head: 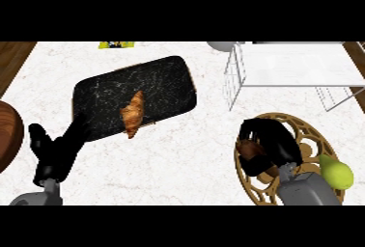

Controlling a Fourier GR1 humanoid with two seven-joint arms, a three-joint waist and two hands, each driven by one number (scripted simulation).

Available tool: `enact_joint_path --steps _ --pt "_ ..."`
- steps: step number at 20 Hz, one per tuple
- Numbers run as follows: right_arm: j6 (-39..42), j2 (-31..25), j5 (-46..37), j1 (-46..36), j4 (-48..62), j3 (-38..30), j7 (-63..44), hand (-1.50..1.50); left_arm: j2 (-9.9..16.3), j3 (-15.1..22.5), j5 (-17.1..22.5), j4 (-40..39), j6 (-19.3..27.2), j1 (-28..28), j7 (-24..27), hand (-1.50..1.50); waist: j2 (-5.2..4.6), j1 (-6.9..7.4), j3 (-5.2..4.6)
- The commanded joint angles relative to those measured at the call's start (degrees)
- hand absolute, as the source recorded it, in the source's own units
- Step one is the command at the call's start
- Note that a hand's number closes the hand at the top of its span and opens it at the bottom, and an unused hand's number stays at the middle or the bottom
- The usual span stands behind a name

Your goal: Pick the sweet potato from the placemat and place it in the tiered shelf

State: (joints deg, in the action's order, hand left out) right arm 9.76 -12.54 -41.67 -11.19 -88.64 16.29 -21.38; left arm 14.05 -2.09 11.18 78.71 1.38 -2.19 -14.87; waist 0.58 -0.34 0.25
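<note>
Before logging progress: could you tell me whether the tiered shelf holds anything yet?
Empty: the tiered shelf shows only bare white surface.

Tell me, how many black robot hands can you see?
2. The left black hand rests open beside the dark marbled board; the right black hand is over the round wicker placemat.

White marble counter (faintly veined) — wooden edges.

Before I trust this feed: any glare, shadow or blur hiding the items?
Head view: light is even, no glare on the black board, whose white veining reads clearly; the sweet potato casts little shadow. The white tiered shelf nearly blends into the pale counter. The right hand hides whatever it curls round over the wicker placemat. Edges look soft throughout.
</note>
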Motion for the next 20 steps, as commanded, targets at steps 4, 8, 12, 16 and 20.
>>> enact_joint_path --steps 4,8,12,16,20 --pt "3.8 -0.3 3.1 1.7 -25.0 -0.6 -5.1 1.50 0.5 -0.7 -0.1 -1.0 0.2 0.4 -2.3 0.00 -0.09 -1.05 -0.31" --pt "7.1 1.2 2.4 -3.1 -36.4 -3.1 -16.7 1.50 -0.4 -0.6 -0.1 0.2 0.8 0.4 -2.6 0.00 -0.10 -0.71 -0.32" --pt "15.7 -3.6 11.3 -11.0 -40.8 -16.1 -23.1 1.50 0.8 -1.5 0.4 -2.5 -1.0 -1.0 -2.8 0.00 -0.38 -0.62 -0.33" --pt "19.3 -4.9 15.6 -23.6 -35.4 -22.6 -31.0 1.50 -1.6 0.1 -1.8 -3.4 -0.4 0.5 1.5 0.00 -0.53 0.29 -0.34" --pt "21.6 -7.9 21.1 -29.7 -35.0 -28.3 -36.2 1.50 -3.3 0.7 -2.8 -2.2 1.9 0.7 0.1 0.00 -0.39 0.01 -0.32"
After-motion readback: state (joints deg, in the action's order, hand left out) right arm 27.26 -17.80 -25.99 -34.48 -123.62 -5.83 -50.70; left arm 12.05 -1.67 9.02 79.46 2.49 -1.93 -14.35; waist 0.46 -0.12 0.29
